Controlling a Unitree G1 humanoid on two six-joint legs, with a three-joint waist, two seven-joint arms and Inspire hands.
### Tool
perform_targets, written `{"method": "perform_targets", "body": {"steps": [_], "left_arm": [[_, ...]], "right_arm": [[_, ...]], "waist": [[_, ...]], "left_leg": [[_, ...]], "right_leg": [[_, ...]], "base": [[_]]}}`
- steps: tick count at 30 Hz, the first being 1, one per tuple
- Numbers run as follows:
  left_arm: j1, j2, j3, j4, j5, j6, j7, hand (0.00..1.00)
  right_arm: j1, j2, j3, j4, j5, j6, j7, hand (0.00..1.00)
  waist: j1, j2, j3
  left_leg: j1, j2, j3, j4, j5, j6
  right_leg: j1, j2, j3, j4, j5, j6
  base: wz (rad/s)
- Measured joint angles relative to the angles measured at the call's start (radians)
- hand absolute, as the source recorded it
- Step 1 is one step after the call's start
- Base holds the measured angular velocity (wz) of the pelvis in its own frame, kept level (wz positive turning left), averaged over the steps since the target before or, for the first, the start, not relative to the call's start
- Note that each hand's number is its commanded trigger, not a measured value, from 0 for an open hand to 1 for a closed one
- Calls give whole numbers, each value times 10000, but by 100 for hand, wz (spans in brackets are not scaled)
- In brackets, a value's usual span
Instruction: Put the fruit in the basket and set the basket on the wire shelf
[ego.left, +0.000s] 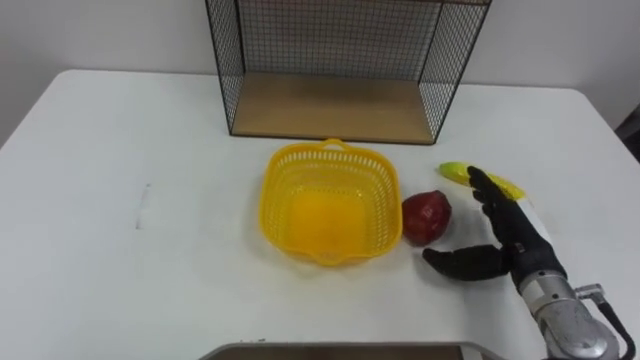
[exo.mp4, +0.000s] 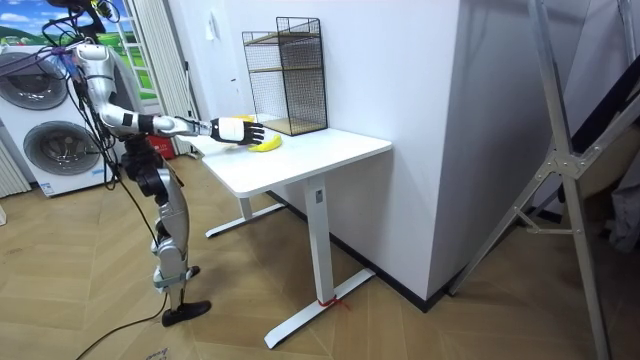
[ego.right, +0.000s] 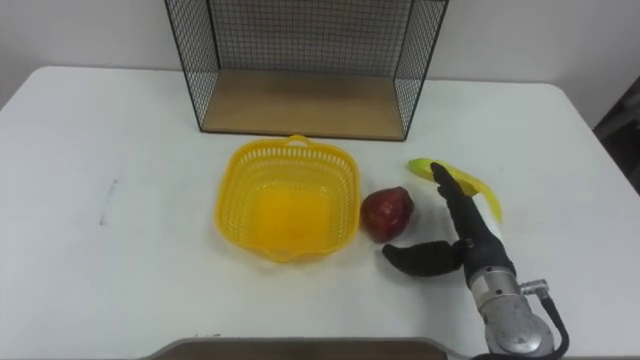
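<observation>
The right hand has matte black fingers and thumb and a pale patch on its back, and it joins a ribbed, silver-grey metal wrist cylinder. A thin dark cable loops out of that cylinder at its 3 o'clock side. In the room view the body is white above, with grey-silver legs and dark feet.
</observation>
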Motion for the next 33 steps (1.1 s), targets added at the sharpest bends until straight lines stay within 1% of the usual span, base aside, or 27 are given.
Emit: {"method": "perform_targets", "body": {"steps": [3, 8, 13, 14, 19, 25, 33], "left_arm": [[-6, -1, -3, 36, 1, 0, 6, 0], [13, -2, -5, 37, 10, -1, 5, 0], [6, -1, -4, 36, 12, -1, 72, 0], [4, -2, -3, 36, 12, -1, 73, 0], [-32, -1, 32, 36, 50, -9, 76, 0], [-133, -1, 62, 33, 202, -36, 71, 0], [-139, -1, 58, 38, 200, -36, -9, 0]], "right_arm": [[0, 0, 0, 247, 190, 22, 2, 0], [-1, -1, -8, 250, 231, 47, 2, 0], [-1, -1, -7, 250, 230, 47, 31, 0], [-1, -1, -7, 249, 230, 46, 31, 0], [-2, -1, -7, 242, 201, 46, 141, 0], [-7, -2, -6, 237, 90, 46, 264, 0], [-129, -2, 22, 202, 77, 57, 372, 0]], "waist": [[-9, 1, 10], [-20, 61, 29], [-9, 81, 17], [-10, 71, 0], [-1, 127, -12], [10, 88, -18], [54, 1, 1]], "left_leg": [[54, 4, 3, 8, 0, 0], [108, 28, 72, -7, -24, 26], [108, 26, 89, 1, -24, 27], [112, 26, 96, 0, -24, 27], [136, 27, 123, -13, -24, 27], [146, 27, 123, -32, -24, 27], [154, 27, 121, -25, -24, 28]], "right_leg": [[52, 0, -1, -2, 0, 0], [88, 19, 50, 2, 8, 0], [85, 20, 74, -13, 18, 4], [85, 20, 82, -15, 18, 4], [92, 20, 94, -13, 18, 5], [92, 20, 85, -7, 19, 5], [95, 20, 82, -2, 19, 5]], "base": [[0], [-2], [0], [0], [0], [0], [0]]}}
